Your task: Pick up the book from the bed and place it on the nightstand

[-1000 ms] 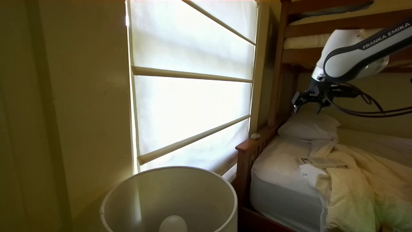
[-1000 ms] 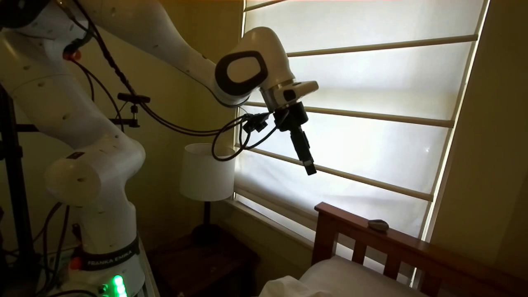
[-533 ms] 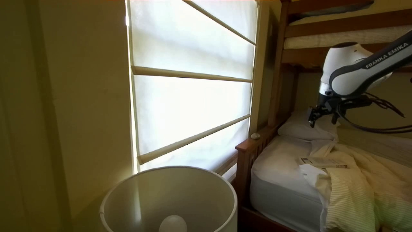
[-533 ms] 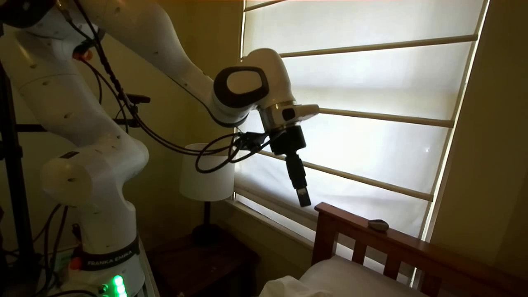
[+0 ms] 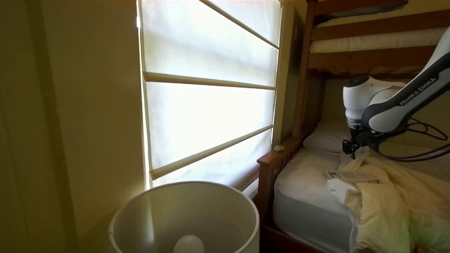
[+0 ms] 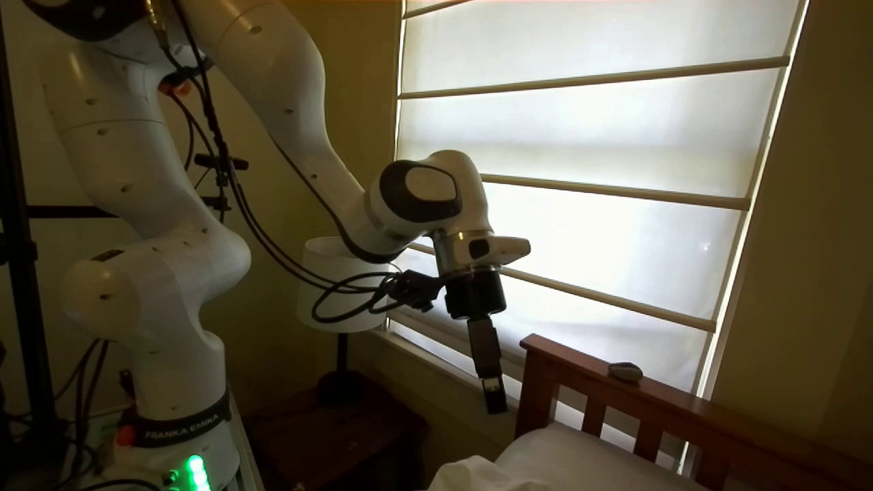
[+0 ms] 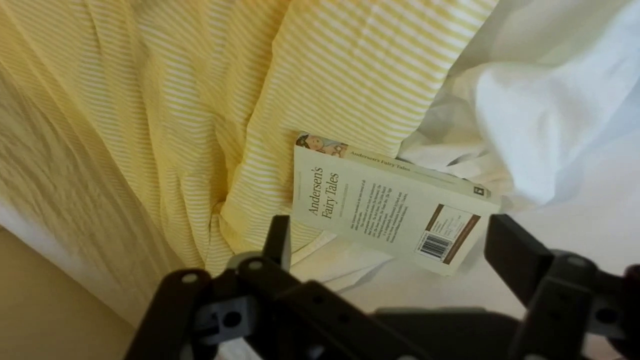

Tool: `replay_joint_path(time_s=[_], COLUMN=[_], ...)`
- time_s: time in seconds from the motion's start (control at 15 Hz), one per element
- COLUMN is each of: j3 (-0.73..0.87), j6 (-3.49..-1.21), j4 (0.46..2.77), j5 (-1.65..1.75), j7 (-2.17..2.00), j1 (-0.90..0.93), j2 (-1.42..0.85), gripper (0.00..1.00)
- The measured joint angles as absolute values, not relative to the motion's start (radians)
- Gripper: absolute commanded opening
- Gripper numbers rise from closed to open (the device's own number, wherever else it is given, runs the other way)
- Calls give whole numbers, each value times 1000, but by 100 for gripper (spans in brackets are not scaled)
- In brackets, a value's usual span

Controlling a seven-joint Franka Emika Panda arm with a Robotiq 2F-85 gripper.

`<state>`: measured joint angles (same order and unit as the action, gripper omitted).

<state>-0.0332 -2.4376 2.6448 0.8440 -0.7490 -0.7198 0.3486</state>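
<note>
We note the gripper [image 7: 387,241], jaws spread wide and empty, above the bed [image 5: 306,172], where the book [image 7: 382,202] lies (back cover up)

Pale window blind [image 5: 211,109] is glowing pretty bright, a white lampshade [image 5: 207,211] is standing near it, bulb [image 5: 189,244] peeking up inside, and some pebble-looking thing [image 6: 625,372] is sitting nearby.
</note>
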Motion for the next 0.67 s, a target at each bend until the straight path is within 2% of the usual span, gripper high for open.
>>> replay_joint_path(time_s=[0.4,0.67], j3=[34,48], j6=[-2415,-2319], j4=[2635,2560], j5=[847,876], j7=[-691,-616], j1=[-634,-523], j2=[343,239], gripper=[100,100])
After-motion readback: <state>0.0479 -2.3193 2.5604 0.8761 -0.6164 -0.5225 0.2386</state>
